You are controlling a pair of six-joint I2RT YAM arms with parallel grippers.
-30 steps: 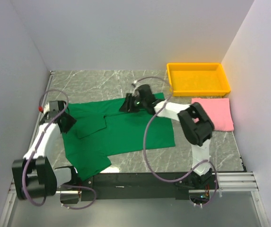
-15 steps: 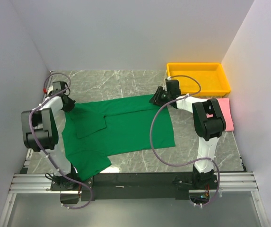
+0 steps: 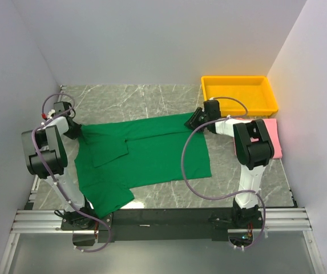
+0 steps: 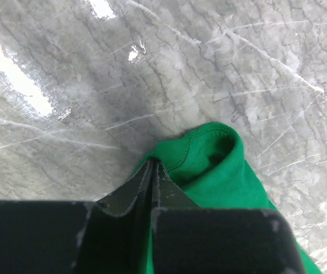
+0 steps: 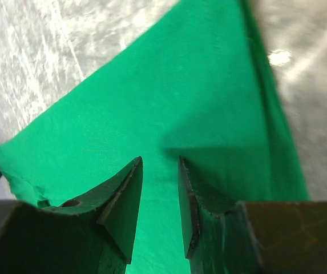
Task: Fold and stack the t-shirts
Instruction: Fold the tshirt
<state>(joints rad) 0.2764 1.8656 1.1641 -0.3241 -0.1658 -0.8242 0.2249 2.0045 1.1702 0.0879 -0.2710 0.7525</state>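
A: Where does the green t-shirt (image 3: 146, 154) lie?
B: It is spread on the marble table (image 3: 129, 100), with the folded pink t-shirt (image 3: 270, 137) well to its right.
A: And the arms?
B: The left gripper (image 4: 153, 165) pinches its far left edge, fingers pressed together. The right gripper (image 5: 160, 162) sits over the far right corner, fingers slightly apart.

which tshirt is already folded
The pink t-shirt, a neat rectangle beside the yellow tray; the green t-shirt lies spread open.
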